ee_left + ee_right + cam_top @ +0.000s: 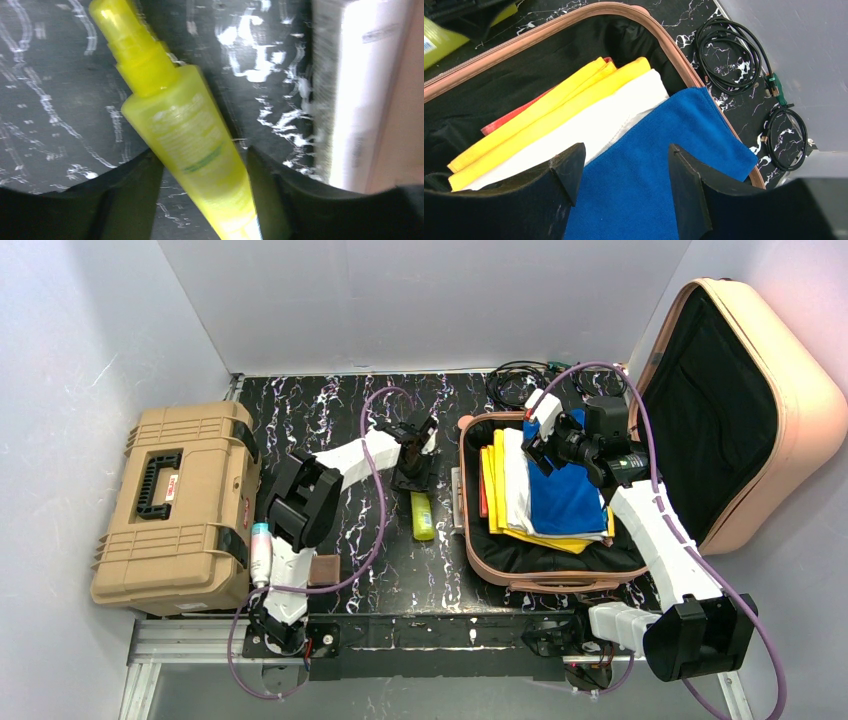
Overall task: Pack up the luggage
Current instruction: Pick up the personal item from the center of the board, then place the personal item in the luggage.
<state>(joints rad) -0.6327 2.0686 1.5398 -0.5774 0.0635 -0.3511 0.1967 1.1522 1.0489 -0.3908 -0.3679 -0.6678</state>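
Right wrist: one luggage (499,75), two cables (754,50).

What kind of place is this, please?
Probably a robot test booth, not a home: plain white walls enclose a black marbled table, two robot arms stand at its near edge, and a suitcase and toolbox serve as props.

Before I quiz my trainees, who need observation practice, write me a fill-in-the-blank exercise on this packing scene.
1. The bottle between the fingers of the left gripper is ____ in colour.
2. The right gripper hovers over a ____ cloth in the luggage.
3. The luggage lid stands ____.
4. The tan toolbox has a ____ handle.

Missing words: yellow; blue; open; black.
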